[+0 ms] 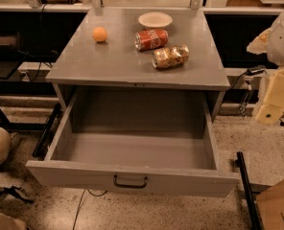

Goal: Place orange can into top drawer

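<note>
The orange can (170,57) lies on its side on the grey cabinet top (84,61), right of centre, just in front of a red cola can (151,39). The top drawer (132,150) is pulled wide open below. Its grey inside holds nothing, and a dark pull handle (130,181) sits at the middle of its front. My gripper (269,112) is at the right edge of the view, at the end of the cream-coloured arm. It hangs to the right of the cabinet, higher than the cabinet top, well apart from the can, with nothing seen in it.
A small orange ball (100,34) and a white bowl (155,19) also sit on the cabinet top. Dark furniture and cables stand at the left. A black bar (245,186) lies on the floor at the right, next to the drawer.
</note>
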`<state>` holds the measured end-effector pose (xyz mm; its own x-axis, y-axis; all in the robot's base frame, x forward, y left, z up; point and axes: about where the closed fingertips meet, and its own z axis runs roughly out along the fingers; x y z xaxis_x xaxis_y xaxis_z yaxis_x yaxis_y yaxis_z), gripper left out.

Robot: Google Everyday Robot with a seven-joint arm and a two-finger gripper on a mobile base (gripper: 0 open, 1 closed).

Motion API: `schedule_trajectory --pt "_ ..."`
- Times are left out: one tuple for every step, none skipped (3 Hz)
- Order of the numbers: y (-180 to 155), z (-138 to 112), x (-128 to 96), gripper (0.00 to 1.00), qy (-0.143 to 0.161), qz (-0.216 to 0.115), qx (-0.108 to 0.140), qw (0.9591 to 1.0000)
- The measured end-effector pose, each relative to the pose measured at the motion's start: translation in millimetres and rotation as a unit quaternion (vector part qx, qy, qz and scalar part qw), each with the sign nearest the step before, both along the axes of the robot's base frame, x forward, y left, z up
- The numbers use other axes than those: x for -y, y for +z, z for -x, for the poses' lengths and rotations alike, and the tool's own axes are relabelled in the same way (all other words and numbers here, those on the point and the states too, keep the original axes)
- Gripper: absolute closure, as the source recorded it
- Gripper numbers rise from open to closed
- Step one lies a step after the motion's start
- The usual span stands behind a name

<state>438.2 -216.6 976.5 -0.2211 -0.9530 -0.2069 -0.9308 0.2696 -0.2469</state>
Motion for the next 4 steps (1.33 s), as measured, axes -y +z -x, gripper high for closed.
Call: schedule_trajectory --pt "2.4 -4.1 -1.1 0.0 0.003 0.003 0.008 1.0" --pt "8.5 -42.2 -6.2 0.0 0.037 0.027 0.044 0.998" --pt "16.8 -103.2 -18.3 0.0 0.084 0.057 0.084 0.9913" --pt "23.3 -160.1 -50.4 0.0 0.129 0.055 0.106 0.9845"
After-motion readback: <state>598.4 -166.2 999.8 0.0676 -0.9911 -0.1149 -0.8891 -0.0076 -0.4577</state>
